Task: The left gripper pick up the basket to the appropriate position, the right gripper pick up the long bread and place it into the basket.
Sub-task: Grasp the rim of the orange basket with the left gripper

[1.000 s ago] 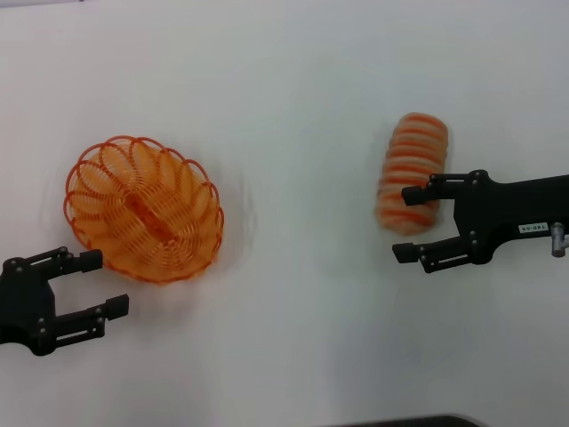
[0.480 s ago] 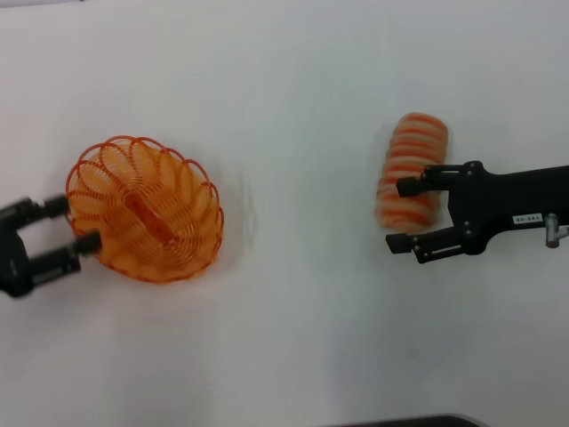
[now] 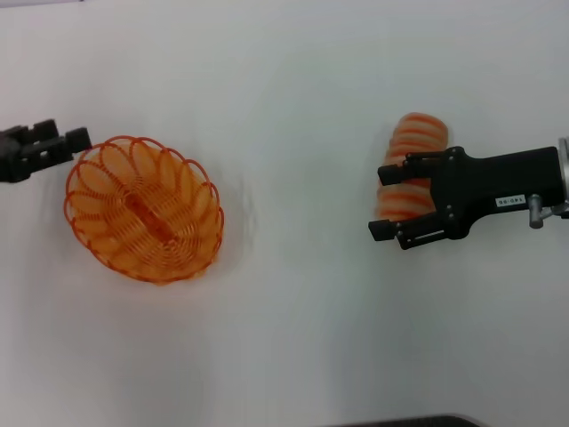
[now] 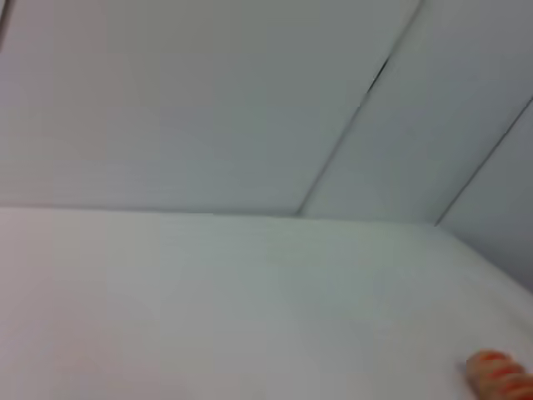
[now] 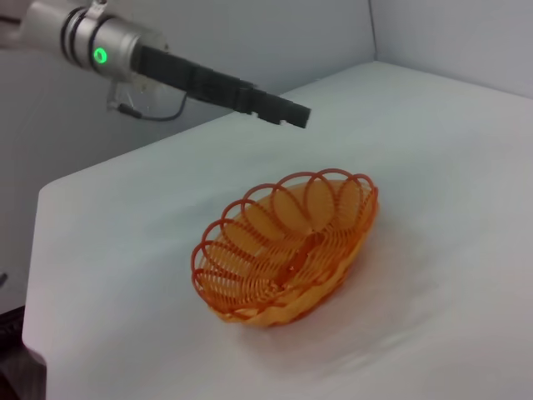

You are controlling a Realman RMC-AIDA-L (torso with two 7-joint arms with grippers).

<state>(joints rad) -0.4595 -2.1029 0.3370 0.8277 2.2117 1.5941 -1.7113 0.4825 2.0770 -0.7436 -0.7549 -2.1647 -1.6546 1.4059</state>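
Note:
The orange wire basket [image 3: 142, 209] stands on the white table at the left and also shows in the right wrist view [image 5: 287, 250]. The left gripper [image 3: 53, 147] is beside the basket's far-left rim; the right wrist view shows it [image 5: 279, 110] above and behind the rim, not touching. The long bread [image 3: 416, 142] lies at the right, and one end shows in the left wrist view [image 4: 500, 375]. The right gripper [image 3: 387, 200] is open, with its jaws astride the bread's near half. One finger [image 3: 396, 171] lies across the loaf and the other [image 3: 384, 229] is just past its near end.
The table [image 3: 293, 107] is plain white. Walls stand behind its far edge [image 4: 166, 210]. The left arm's silver wrist with a green light [image 5: 100, 42] reaches in over the table. A dark edge [image 3: 400, 421] shows at the table's front.
The left gripper has moved from the basket's near-left side to its far-left rim. The right gripper has moved left over the bread's near half. Basket and bread have stayed put.

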